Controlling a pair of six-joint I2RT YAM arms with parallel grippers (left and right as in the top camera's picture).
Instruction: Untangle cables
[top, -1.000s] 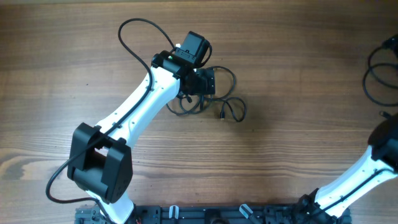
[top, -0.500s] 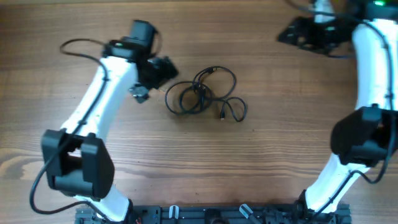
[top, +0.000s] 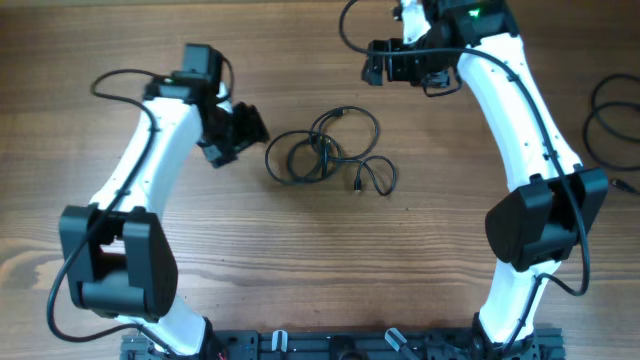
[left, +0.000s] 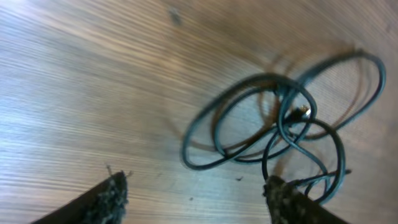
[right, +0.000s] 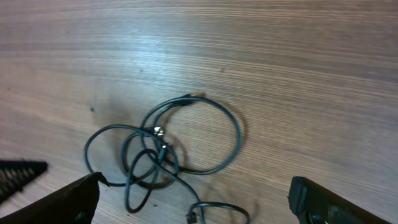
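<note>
Overhead, the cables (top: 325, 152) lay in bunched loops on the table (top: 450, 250), between the left gripper (top: 240, 133) and right gripper (top: 372, 63), touching neither. In the left wrist view, its fingers (left: 109, 198) stood spread and empty, the cables just ahead. In the right wrist view, the fingers (right: 68, 199) stood wide apart above the cables.

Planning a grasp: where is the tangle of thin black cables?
Overhead, the thin black cables lie on the wooden table between the left gripper and right gripper, touching neither.
</note>
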